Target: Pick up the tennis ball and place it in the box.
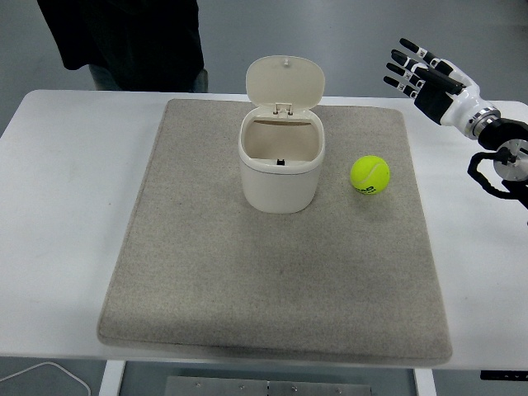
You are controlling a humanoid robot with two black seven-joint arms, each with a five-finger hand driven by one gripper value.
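Right robot hand (422, 76) hovers up and right of the box (280, 165), fingers spread, holding nothing. Tennis ball (370, 175) rests on the mat (206, 272), just right of the box, whose lid stands open.

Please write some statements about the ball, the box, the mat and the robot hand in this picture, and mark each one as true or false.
1. The tennis ball lies inside the box. False: it lies on the grey mat, to the right of the box.
2. The lid of the box stands open. True.
3. The right hand holds the ball. False: it is raised at the upper right, fingers spread, holding nothing.
4. A person stands behind the table. True.
5. The box stands on the mat. True.
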